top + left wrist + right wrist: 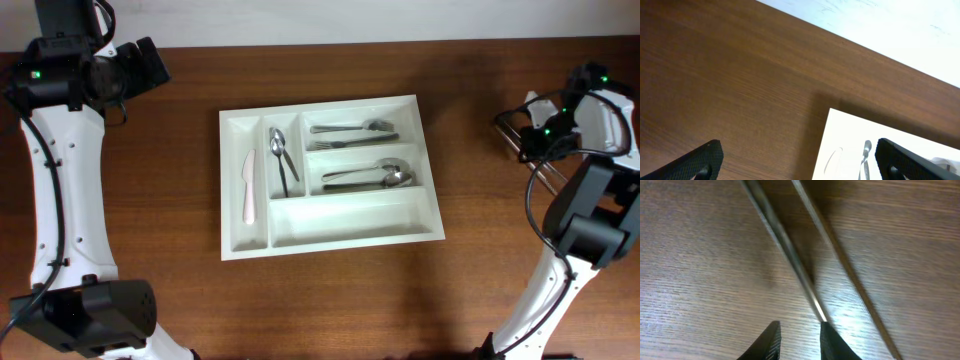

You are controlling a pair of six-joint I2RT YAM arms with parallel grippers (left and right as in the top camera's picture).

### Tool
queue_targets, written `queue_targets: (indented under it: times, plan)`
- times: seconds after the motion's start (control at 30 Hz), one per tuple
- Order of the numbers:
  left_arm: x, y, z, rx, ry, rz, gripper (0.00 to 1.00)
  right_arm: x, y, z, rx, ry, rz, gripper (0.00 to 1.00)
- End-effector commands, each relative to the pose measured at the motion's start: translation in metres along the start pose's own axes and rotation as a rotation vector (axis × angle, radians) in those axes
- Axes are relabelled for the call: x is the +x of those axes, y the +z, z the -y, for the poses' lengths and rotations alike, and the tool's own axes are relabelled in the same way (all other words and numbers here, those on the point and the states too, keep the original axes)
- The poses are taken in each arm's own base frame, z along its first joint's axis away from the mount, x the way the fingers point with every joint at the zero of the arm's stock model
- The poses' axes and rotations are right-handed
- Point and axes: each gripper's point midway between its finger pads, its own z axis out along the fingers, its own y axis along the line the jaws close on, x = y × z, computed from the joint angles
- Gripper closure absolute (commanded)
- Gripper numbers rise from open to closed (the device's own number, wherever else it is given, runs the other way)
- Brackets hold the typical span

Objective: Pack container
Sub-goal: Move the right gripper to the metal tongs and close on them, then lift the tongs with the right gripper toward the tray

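Left claw hung over table at far-left corner, fingers spread wide, nothing between them. Container lay mid-table, well apart from both my claws; its near corner showed in left wrist view. White knife in leftmost narrow slot, spoons in next narrow slot, forks in top crosswise slot, more metal cutlery in middle one. Right claw low over table at right edge, gap narrow, gripping nothing. Two metal handles lay on wood just ahead; could not tell if one touched right fingertip.
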Motion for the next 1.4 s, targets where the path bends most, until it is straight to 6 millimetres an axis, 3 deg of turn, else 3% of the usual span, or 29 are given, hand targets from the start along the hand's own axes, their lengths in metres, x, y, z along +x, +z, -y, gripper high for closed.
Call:
queue_targets:
  times: [0.0, 0.17, 0.53, 0.93, 1.37]
  plan:
    - [-0.002, 0.0, -0.002, -0.007, 0.01, 0.005, 0.01, 0.008, 0.021, -0.011, -0.04, -0.022, -0.032, 0.74]
    - [-0.002, 0.0, -0.002, -0.007, 0.01, 0.005, 0.01, 0.013, 0.036, -0.012, -0.04, -0.02, -0.034, 0.73]
    - [-0.002, 0.0, -0.002, -0.007, 0.01, 0.005, 0.01, 0.007, 0.036, -0.009, -0.03, -0.023, -0.011, 0.69]
    - [-0.002, 0.0, -0.002, -0.007, 0.01, 0.005, 0.01, -0.007, 0.015, -0.004, -0.013, -0.026, 0.021, 0.62]
    - [-0.002, 0.0, -0.002, -0.007, 0.01, 0.006, 0.01, -0.035, -0.015, -0.018, -0.062, -0.053, 0.108, 0.58]
